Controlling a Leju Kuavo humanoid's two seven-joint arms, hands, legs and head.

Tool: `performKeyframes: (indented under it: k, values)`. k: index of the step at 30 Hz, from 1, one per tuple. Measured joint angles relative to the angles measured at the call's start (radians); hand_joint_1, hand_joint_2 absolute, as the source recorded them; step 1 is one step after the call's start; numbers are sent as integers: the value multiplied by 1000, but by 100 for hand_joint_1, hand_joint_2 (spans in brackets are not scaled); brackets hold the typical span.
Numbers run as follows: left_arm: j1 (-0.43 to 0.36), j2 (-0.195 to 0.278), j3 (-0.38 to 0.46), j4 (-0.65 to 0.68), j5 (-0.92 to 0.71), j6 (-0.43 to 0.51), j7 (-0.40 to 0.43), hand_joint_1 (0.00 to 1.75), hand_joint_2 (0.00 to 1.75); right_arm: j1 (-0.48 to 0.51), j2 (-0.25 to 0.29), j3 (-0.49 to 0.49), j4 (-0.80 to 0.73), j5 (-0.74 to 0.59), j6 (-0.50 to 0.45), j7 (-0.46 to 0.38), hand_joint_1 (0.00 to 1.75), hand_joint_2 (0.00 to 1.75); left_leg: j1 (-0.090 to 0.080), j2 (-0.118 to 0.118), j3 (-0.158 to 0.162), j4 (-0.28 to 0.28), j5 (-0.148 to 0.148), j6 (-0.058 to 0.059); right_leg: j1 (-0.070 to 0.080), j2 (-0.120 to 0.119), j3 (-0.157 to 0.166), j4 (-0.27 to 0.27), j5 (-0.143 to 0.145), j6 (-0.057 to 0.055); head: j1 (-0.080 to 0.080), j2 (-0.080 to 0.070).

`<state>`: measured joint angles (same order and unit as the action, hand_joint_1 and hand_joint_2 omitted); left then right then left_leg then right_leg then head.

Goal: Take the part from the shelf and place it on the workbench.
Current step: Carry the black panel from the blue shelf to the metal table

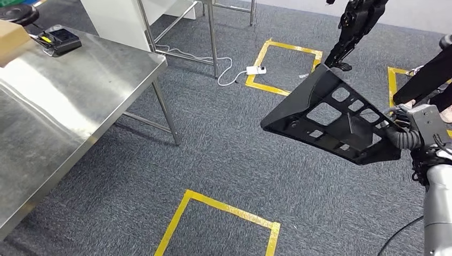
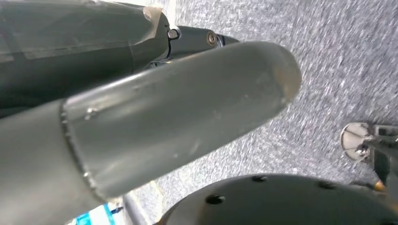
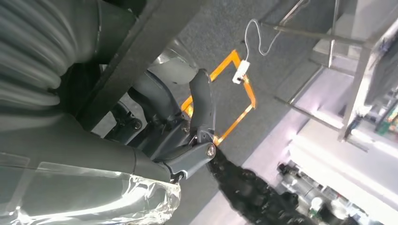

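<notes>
My right hand (image 1: 413, 136) had its fingers (image 3: 202, 105) curled around one edge of the black plastic panel (image 1: 333, 114), pinching that rim from both faces, so the hand was closed on the part rather than spread. The panel stood out from my fingers over the grey carpet (image 1: 224, 160), tilted, with nothing under it. I judged it stiff and fairly light: a thin moulded plate with ribs and cut-out windows. Held by one end, though, its long flat body would lever against my grip, so a hold on the thick rim near a rib seemed safest. The steel surface (image 1: 80, 101) lay well apart, on the panel's far side from my fingers. Of my left hand (image 2: 178, 122) I saw the thick grey thumb close up; whether its fingers were spread I cannot tell.
</notes>
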<state>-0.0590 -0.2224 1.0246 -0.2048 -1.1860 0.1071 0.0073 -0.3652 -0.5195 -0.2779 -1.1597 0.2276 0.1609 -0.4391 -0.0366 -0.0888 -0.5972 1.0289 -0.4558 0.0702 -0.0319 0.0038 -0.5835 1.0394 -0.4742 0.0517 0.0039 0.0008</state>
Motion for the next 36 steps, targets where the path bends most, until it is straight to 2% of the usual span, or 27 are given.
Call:
performKeyframes:
  k: [4,6,7,8,9,10,12,13,14,15,17,18,20,22,23,24,25,26,27,28,29,31,33,34,36]
  values:
    - [8,2,0,0,-5,-3,-1,0,0,26,-7,-30,-14,-15,10,2,175,175,0,36,-9,26,-23,-13,-4,-8,4,-3,-1,-7,0,0]
    - [8,2,0,0,-5,-3,-1,0,0,27,-7,-30,-15,-15,10,2,175,175,0,37,-10,28,-24,-14,-4,-8,4,-3,-1,-8,-1,0]
    - [8,1,0,0,-5,-3,-1,0,0,31,-9,-33,-17,-16,12,2,175,175,1,44,-17,43,-34,-17,-3,-10,5,-3,-2,-10,-4,0]
    - [7,1,0,0,-5,-3,-1,0,0,37,-11,-39,-20,-18,13,1,175,175,4,54,-33,75,-52,-21,-2,-12,6,-3,-2,-13,-7,0]
    - [7,1,0,0,-5,-3,1,0,0,43,-14,-47,-23,-19,14,1,175,175,10,65,-70,144,-82,-26,0,-17,6,-3,-4,-16,-10,0]
    - [6,0,2,0,-5,-2,5,0,0,41,-17,-54,-22,-14,16,-1,175,175,16,75,-99,191,-90,-28,2,-24,8,-3,-6,-20,-13,0]
    - [2,0,8,0,-3,5,13,0,0,11,-17,-56,2,4,15,-8,175,175,11,101,-86,137,-40,-11,7,-37,14,-5,-10,-24,-13,0]
    - [-1,0,11,0,-2,9,15,0,0,-9,-15,-51,19,13,13,-12,175,175,4,114,-53,60,0,1,7,-43,18,-9,-10,-24,-13,0]
    - [-4,-1,13,0,-2,12,15,0,0,-24,-13,-47,35,17,10,-16,175,175,-4,124,-26,3,19,10,6,-48,20,-12,-11,-23,-13,0]
    - [-6,-1,14,0,-2,14,15,0,0,-31,-10,-43,45,19,7,-18,175,175,-8,125,-24,-5,17,12,6,-54,21,-16,-10,-20,-13,0]
    - [-7,-2,15,0,-2,17,15,0,0,-35,-6,-37,57,22,1,-23,175,175,-10,111,-11,-28,27,20,5,-63,27,-23,-10,-13,-14,0]
    - [-7,-2,15,0,-2,18,14,0,0,-35,-5,-34,61,23,-2,-25,175,175,-8,104,1,-46,36,25,5,-57,26,-16,-15,-12,-13,0]
    - [-7,-4,16,0,-2,19,13,0,0,-32,-5,-31,66,22,-8,-29,175,175,-3,91,21,-75,51,33,6,-31,-10,60,-50,-17,-10,0]
    - [-8,-6,17,0,-4,17,13,0,0,-20,-4,-30,68,20,-14,-29,175,175,-3,76,23,-77,51,34,3,-13,-79,188,-96,-18,-5,0]
    - [-7,-6,18,0,-5,15,12,0,0,-12,-3,-31,68,19,-15,-28,175,175,-2,67,24,-76,50,33,1,-11,-105,229,-105,-13,-3,0]
    - [-7,-8,19,0,-5,13,13,0,0,-3,-2,-32,68,18,-16,-27,175,175,-1,58,24,-73,48,31,-2,-10,-114,234,-97,-2,-2,0]
    - [-7,-9,21,0,-5,11,13,0,0,3,-1,-34,67,18,-16,-26,175,175,2,49,23,-66,44,26,-6,-10,-101,196,-73,12,-2,0]
    - [-6,-9,22,1,-5,10,13,0,0,6,-1,-37,67,17,-16,-24,175,175,4,41,22,-55,38,19,-11,-6,-70,128,-40,27,-1,0]
    - [-6,-9,23,0,-5,10,13,0,0,7,0,-40,66,16,-16,-21,175,175,5,33,17,-42,29,10,-14,-1,-42,68,-15,38,0,0]
    - [-6,-9,23,0,-5,10,14,0,0,8,0,-43,65,16,-16,-18,175,175,6,26,12,-24,19,3,-16,5,-19,22,1,39,1,0]
    - [-7,-9,23,0,-5,10,14,0,0,10,1,-45,63,16,-16,-15,175,175,6,21,5,-11,11,-3,-15,9,-8,2,6,34,2,0]
    - [-6,-9,24,0,-5,10,14,0,0,13,2,-47,61,16,-15,-10,175,175,6,14,-6,3,4,-7,-10,6,-6,4,3,14,-1,0]
    - [-3,-8,25,0,-5,10,16,0,0,19,0,-50,57,12,-10,-2,175,175,9,25,-13,17,-7,-13,-9,-3,-6,6,3,1,-6,0]
    - [-2,-9,25,0,-5,10,18,0,0,28,-6,-55,50,5,-3,7,175,175,11,39,-25,44,-26,-20,-10,-7,-5,5,2,-4,-9,0]
    - [-1,-11,26,1,-5,10,24,0,0,60,-32,-79,23,-26,22,32,175,175,18,70,-77,151,-89,-33,-7,-21,-4,4,0,-11,-17,0]
